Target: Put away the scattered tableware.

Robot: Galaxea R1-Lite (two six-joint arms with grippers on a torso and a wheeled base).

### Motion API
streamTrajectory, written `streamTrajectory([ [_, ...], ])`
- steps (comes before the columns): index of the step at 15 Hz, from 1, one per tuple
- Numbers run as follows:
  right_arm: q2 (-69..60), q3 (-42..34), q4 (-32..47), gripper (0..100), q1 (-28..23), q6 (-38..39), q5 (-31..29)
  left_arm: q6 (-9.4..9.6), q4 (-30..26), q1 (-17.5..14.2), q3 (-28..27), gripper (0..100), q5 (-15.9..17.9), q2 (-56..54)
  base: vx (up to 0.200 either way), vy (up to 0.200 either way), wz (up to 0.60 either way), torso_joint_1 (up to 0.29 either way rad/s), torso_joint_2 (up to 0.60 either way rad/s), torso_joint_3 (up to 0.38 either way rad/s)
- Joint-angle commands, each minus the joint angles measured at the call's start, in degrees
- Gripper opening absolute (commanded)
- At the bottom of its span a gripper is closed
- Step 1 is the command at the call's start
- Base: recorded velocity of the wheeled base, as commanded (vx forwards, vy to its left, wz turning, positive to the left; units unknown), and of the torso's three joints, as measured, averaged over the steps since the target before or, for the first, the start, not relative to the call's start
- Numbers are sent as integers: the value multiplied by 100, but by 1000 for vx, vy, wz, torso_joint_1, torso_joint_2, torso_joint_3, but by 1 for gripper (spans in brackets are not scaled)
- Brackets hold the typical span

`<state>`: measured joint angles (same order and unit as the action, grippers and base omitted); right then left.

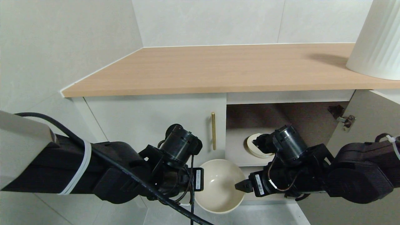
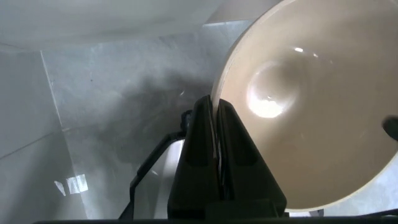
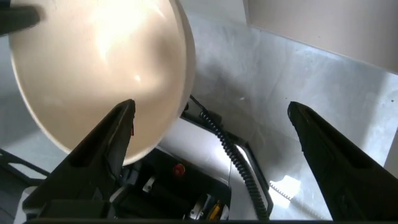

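Observation:
A cream bowl [image 1: 218, 186] hangs in the air in front of the low cabinet, its hollow facing up. My left gripper [image 1: 198, 183] is shut on the bowl's left rim; in the left wrist view the fingers [image 2: 202, 143] pinch the edge of the bowl [image 2: 305, 99]. My right gripper [image 1: 243, 187] is at the bowl's right rim and stands open. In the right wrist view its fingers [image 3: 112, 143] are spread wide, one beside the bowl [image 3: 93, 68], the other far off it. A small white dish [image 1: 257, 146] lies on the shelf inside the open cabinet.
The cabinet's right door [image 1: 368, 118] stands open; the left door with its gold handle [image 1: 213, 130] is shut. A wooden countertop [image 1: 218, 68] runs above, with a white ribbed vessel [image 1: 378, 40] at its right end. Grey tiled floor lies below.

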<state>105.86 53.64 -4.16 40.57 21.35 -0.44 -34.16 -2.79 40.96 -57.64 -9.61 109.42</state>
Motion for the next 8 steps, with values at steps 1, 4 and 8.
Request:
streamTrajectory([
  [1, 84, -3, -24, 100, 4, 1, 0, -3, -2, 17, 16, 0, -6, 9, 0, 0, 0, 0, 0, 0],
  [4, 136, 6, -33, 100, 4, 10, 0, -3, -11, 44, 16, 0, -6, 9, 0, 0, 0, 0, 0, 0],
  [8, 172, 6, -147, 0, 4, 10, -44, -3, -11, 96, 33, 0, -6, 26, 0, 0, 0, 0, 0, 0],
])
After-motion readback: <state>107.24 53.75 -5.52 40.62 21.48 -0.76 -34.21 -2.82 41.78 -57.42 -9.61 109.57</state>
